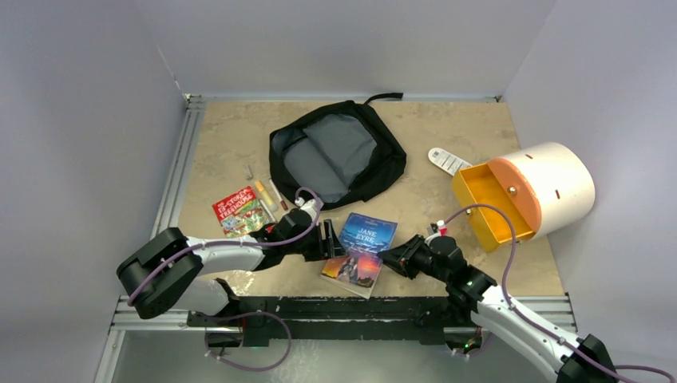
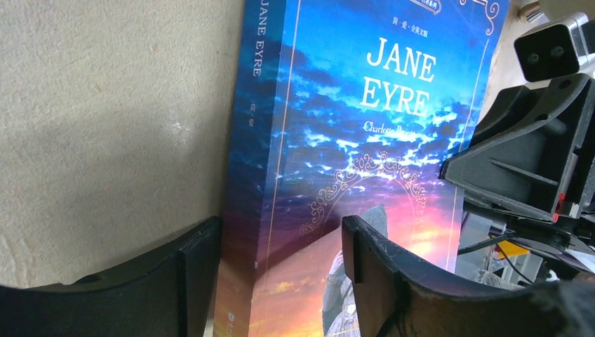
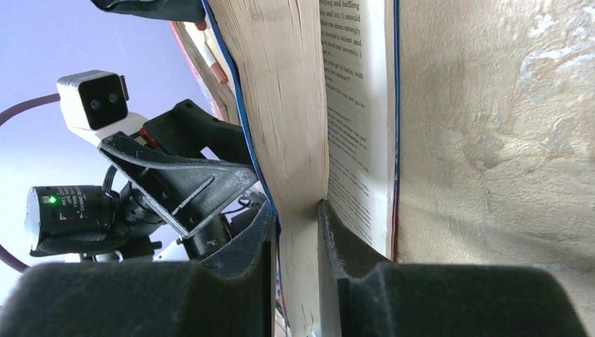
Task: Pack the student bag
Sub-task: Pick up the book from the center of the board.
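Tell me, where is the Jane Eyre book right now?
In the top view, the Jane Eyre book sits near the front edge of the table, at its centre, between the left gripper and the right gripper, just in front of the open black backpack.

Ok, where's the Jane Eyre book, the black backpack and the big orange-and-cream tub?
Jane Eyre book (image 1: pixel 363 246): top view, middle of its blue cover.
student bag (image 1: pixel 335 155): top view, grey lining inside.
cream-and-orange cylinder (image 1: pixel 559 185): top view, cream side wall.

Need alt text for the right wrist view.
The right hand is shut on a thick wad of pages of the open book, one finger against a printed page. The left arm's camera sits left of the book, the tan table right.
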Robot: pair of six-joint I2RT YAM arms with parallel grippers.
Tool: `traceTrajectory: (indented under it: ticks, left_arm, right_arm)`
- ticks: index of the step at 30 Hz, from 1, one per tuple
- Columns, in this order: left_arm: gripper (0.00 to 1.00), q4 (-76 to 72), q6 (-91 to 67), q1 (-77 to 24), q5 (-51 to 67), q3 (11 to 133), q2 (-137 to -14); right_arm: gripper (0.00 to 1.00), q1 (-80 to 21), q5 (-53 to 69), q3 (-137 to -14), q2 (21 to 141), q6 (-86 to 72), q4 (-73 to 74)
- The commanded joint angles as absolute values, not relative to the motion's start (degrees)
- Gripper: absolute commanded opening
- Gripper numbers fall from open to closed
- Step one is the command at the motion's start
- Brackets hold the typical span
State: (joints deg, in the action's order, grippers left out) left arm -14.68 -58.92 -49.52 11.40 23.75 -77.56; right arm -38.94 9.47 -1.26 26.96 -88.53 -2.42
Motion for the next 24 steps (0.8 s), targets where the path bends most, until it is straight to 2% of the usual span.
traceTrajectory:
  ticks: [1,10,16,19,24]
  left_arm:
    - [0.62,-18.95,-58.71,-49.83,16.02,24.37,-79.28]
    - [0.67,-19.20,-59.24,-49.83,16.32,23.56,-79.50]
    - [0.67,-20.13,-59.35,-49.88,17.26,23.65,-80.27]
    - [0.61,-21.62,-59.94,-49.86,17.93,23.24,-80.36]
    - [0.41,-24.53,-61.19,-49.83,18.80,22.55,-80.05]
  right_arm:
    - [0.00,-38.77,10.07,-1.09,25.35,-93.64,-4.46]
    - [0.00,-38.80,9.96,4.47,12.21,-100.49,2.69]
    - [0.00,-38.76,9.40,3.49,14.01,-99.52,3.35]
    - [0.00,-38.73,8.83,2.64,16.11,-98.40,2.84]
    - [0.00,-38.77,7.79,0.97,19.13,-96.11,2.56]
